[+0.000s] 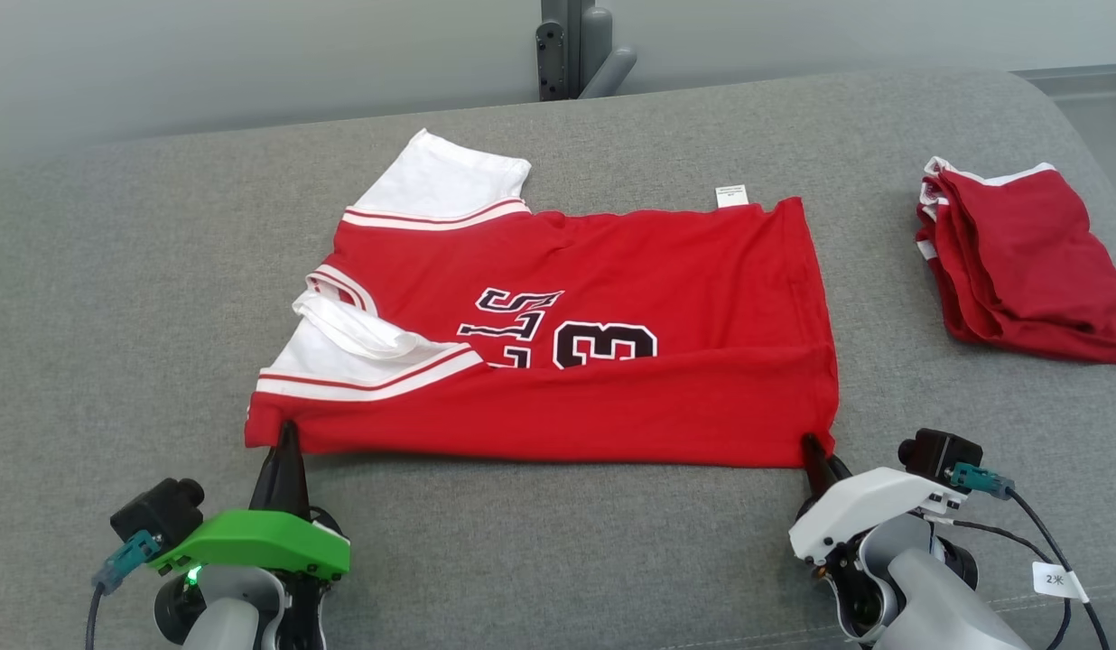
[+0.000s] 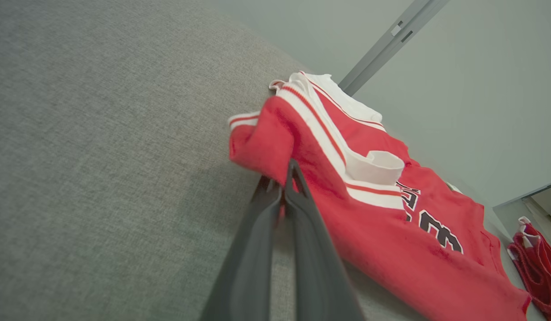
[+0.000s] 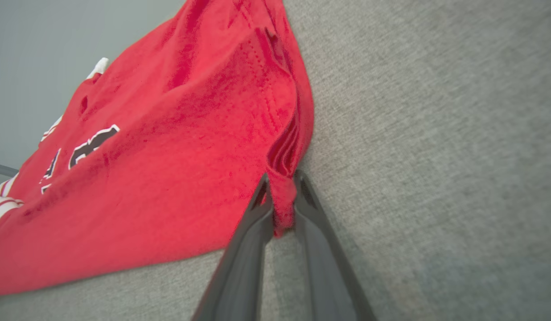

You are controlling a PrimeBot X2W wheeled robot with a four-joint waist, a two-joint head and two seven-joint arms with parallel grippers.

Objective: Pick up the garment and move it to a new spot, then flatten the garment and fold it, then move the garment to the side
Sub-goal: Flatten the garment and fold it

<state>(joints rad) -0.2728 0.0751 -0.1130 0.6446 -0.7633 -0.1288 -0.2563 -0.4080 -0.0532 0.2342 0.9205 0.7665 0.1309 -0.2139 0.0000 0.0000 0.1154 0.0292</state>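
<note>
The garment (image 1: 567, 334) is a red jersey with white sleeves and black lettering, lying spread across the grey cushion with its near long edge folded over. My left gripper (image 1: 285, 431) is shut on the garment's near left corner (image 2: 262, 147); in the left wrist view the fingertips (image 2: 288, 176) pinch red cloth. At the near right corner my right gripper (image 1: 809, 444) has its fingers closing on a bunched fold of the hem (image 3: 282, 196), with cloth between both fingertips (image 3: 263, 191).
A second red folded garment (image 1: 1018, 257) lies at the right end of the grey cushion (image 1: 116, 316). A grey metal post (image 1: 571, 50) stands behind the cushion's back edge. Bare cushion stretches to the left of the jersey and in front of it.
</note>
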